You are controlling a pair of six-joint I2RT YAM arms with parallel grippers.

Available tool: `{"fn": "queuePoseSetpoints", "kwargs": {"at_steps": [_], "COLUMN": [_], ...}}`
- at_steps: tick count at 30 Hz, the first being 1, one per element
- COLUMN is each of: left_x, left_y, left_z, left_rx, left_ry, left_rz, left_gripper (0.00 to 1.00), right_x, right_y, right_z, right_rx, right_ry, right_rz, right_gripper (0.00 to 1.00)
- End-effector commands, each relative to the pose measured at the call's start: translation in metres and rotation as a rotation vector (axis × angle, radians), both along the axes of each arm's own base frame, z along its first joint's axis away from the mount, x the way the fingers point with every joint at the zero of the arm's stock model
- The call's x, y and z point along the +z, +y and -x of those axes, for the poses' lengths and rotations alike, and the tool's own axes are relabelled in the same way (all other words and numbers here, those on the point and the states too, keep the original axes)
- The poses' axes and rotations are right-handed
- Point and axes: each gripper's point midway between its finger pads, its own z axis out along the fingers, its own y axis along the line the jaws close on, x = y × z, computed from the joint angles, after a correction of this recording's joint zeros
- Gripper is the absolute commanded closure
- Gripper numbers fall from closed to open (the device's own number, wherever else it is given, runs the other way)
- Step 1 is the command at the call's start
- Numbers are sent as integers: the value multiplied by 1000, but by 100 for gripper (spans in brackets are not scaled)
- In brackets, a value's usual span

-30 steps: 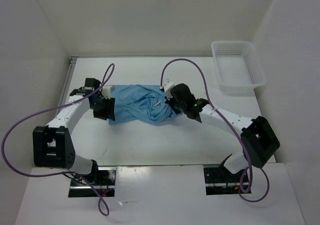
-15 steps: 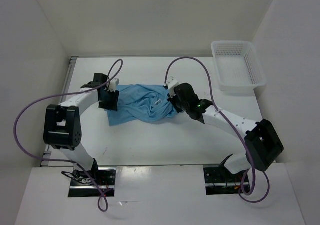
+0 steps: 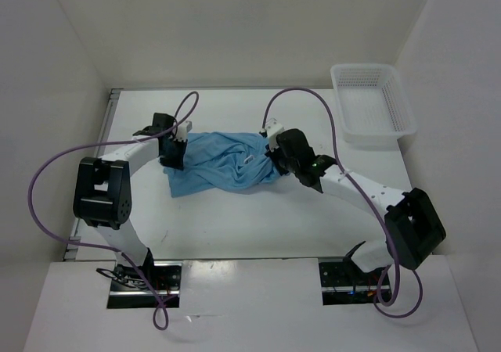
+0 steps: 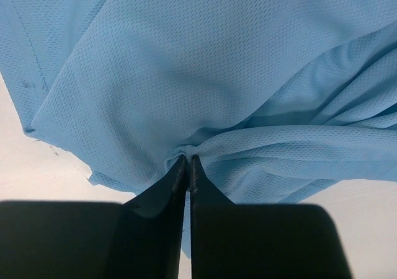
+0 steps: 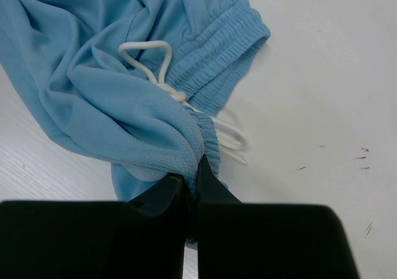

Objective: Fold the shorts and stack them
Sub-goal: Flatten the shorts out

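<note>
Light blue shorts point(image 3: 223, 164) lie crumpled on the tabletop point(image 3: 258, 219). The left tool point(image 4: 188, 160) is clenched on a fabric fold. The right tool point(image 5: 192, 167) grasps fabric beside the waistband point(image 5: 223, 40).

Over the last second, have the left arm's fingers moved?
Yes. The left fingers moved toward the white table's far edge, now pinching the light blue fabric shorts.

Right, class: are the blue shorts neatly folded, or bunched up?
Bunched up: the shorts lie crumpled in loose ridges, the left claw and right claw each pinching a gather.
</note>
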Motion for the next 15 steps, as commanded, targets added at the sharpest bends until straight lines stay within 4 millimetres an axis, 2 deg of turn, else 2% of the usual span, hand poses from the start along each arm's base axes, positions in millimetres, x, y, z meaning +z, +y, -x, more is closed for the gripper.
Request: {"fn": "queuePoseSetpoints", "kwargs": {"at_steps": [1, 5, 7, 8, 9, 10, 11, 12, 13, 14, 15], "left_x": [7, 1, 6, 23, 35, 51, 71, 111, 136, 165, 190], "left_y": [-3, -8, -7, -6, 0, 4, 10, 24, 32, 40, 56], "left_z": [-4, 11, 10, -4, -16, -31, -47, -83, -101, -119, -137], "left_rx": [-12, -26, -22, -19, -3, 6, 22, 55, 75, 93, 130], "left_ry": [-16, 42, 29, -22, -58, -107, -166, -279, -345, -424, -492], "left_rz": [15, 41, 53, 67, 69, 70, 63, 44, 31, 20, -1], "left_gripper": [94, 100, 100, 100, 100, 100, 100, 100, 100, 100, 100], "right_x": [20, 16, 24, 22, 39, 37, 43, 79, 67, 78, 139], "right_y": [2, -3, -8, -16, -15, -19, -30, -28, -30, -40, -37], "right_z": [-8, -8, -15, -22, -37, -51, -69, -96, -119, -140, -169], "right_rx": [-20, -30, -54, -89, -99, -122, -160, -181, -213, -247, -287], "right_ry": [-62, -53, -76, -73, -114, -116, -130, -201, -180, -201, -314], "right_rz": [-58, -51, -76, -83, -118, -117, -128, -170, -145, -132, -164], "right_gripper": [100, 100, 100, 100, 100, 100, 100, 100, 100, 100, 100]}}
